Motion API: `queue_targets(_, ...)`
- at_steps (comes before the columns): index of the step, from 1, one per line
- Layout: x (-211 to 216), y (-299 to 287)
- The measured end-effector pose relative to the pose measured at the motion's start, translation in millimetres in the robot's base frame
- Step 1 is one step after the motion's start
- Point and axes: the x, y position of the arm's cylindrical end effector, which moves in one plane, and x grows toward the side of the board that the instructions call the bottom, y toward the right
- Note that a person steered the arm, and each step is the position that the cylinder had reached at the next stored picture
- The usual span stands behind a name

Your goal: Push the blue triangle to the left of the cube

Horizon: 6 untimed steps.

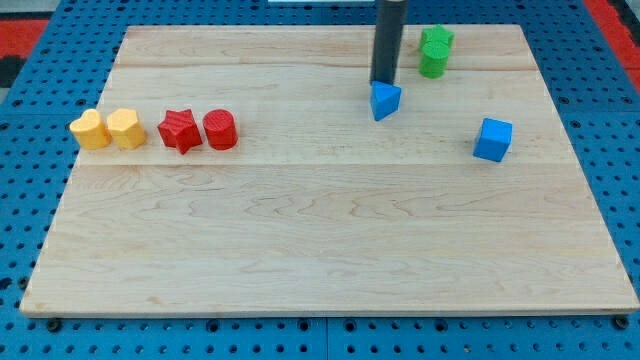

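Observation:
The blue triangle (385, 101) lies on the wooden board (320, 230) in the upper middle. My tip (383, 80) stands right at the triangle's top edge, touching or almost touching it. The blue cube (493, 139) sits to the right of the triangle and a little lower, well apart from it. The rod rises out of the view's top.
Two green blocks (435, 51) sit together near the top, right of the rod. At the left, two yellow blocks (108, 129) stand in a row with a red star (180, 130) and a red cylinder (220, 130). Blue pegboard surrounds the board.

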Motion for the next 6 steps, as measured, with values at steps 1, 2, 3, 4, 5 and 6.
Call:
queue_targets(1, 21, -6)
queue_targets(2, 41, -5)
queue_targets(3, 67, 41)
queue_targets(4, 87, 98)
queue_targets(5, 77, 77)
queue_targets(6, 68, 17)
